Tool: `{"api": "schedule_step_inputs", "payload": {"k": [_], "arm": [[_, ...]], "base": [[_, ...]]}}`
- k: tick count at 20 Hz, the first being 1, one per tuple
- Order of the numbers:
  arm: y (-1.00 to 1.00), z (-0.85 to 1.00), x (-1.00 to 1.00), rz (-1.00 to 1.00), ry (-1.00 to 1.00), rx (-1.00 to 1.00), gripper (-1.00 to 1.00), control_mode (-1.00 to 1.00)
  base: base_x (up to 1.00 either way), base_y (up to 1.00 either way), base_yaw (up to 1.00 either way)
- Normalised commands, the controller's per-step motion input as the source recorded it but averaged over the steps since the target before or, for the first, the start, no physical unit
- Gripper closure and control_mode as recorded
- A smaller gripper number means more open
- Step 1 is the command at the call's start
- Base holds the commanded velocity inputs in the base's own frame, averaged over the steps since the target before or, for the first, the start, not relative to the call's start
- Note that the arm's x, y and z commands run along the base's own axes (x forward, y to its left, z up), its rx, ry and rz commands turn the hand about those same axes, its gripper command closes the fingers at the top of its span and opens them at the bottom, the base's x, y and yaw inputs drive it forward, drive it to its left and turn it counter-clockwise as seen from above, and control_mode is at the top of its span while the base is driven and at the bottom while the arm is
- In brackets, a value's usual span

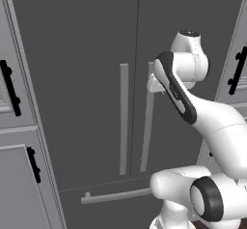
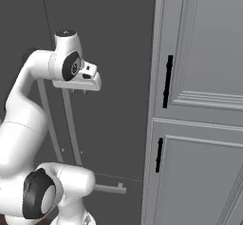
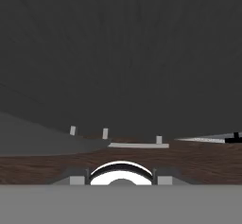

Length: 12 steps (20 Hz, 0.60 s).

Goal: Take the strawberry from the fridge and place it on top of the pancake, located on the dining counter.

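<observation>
Grey cabinets (image 2: 199, 100) flank the shut fridge (image 1: 87, 78). Its right handle (image 1: 147, 126) has the open gripper (image 1: 153, 84) near it.

glossy white arm (image 1: 217, 121), rounded links, dark joints

Flat, even rendered light without glare; edges are soft and slightly blurred. The fridge (image 1: 96, 54) is dim grey, darkest toward 12 o'clock in the hand view.
</observation>
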Motion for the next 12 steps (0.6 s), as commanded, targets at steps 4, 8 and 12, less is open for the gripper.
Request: {"api": "schedule_step_inputs", "payload": {"k": [4, 8, 12], "arm": [[0.0, 0.0, 0.0, 0.0, 0.0, 0.0, -1.0, 1.0], [0.0, 0.0, 0.0, 0.0, 0.0, 0.0, -1.0, 1.0], [0.0, 0.0, 0.0, 0.0, 0.0, 0.0, -1.0, 1.0]], "base": [[-0.08, 0.0, 0.0], [-0.55, 0.0, 0.0], [-0.6, 0.02, 0.01]]}}
